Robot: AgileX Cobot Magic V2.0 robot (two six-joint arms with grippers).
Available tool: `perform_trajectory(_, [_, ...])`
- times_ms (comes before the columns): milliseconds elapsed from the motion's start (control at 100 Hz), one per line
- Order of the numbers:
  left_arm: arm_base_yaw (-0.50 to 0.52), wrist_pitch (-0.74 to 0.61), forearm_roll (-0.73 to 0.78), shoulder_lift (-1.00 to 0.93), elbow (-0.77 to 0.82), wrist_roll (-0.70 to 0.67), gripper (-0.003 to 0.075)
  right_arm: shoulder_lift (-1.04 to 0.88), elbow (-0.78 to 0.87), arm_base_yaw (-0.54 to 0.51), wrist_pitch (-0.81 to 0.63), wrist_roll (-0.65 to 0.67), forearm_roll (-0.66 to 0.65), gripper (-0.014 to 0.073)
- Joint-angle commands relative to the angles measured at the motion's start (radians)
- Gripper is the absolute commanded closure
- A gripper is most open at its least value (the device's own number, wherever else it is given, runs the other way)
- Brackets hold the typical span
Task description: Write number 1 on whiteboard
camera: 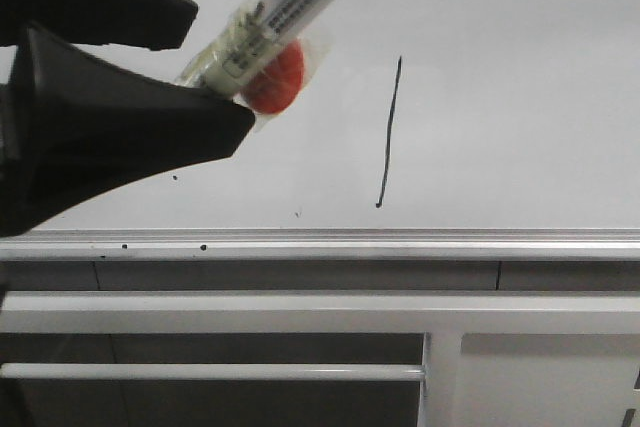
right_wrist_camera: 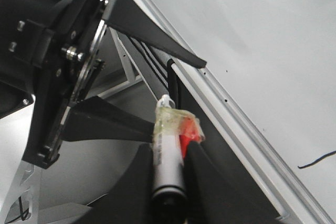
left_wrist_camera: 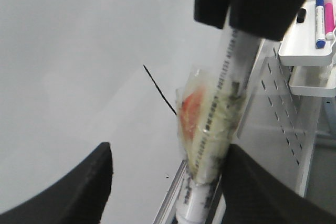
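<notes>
My right gripper (right_wrist_camera: 168, 182) pinches the marker (camera: 275, 22), raised off the whiteboard (camera: 500, 127). My left gripper (camera: 195, 72) gapes wide around its taped tip. The number 1 (camera: 390, 132) stands above the silver rail (camera: 400, 242).

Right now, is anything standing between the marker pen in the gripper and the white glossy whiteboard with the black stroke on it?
Nothing visible does. The white marker pen, held in the right gripper, is off the white glossy whiteboard, left of the thin black number 1. The open left gripper is near the pen's wrapped end, not before the stroke.
</notes>
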Motion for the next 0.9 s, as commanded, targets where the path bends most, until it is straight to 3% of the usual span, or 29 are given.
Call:
perform_trajectory(0, [-0.008,-0.070,0.012,-0.008,-0.033,-0.008,0.0300,-0.010,-0.037,0.002,-0.064,-0.002,0.006,0.0637])
perform_trajectory(890, [-0.008,-0.055,0.006,-0.008,-0.033,-0.008,0.0300,-0.063,-0.039,-0.014,-0.078,-0.002,-0.013,0.0637])
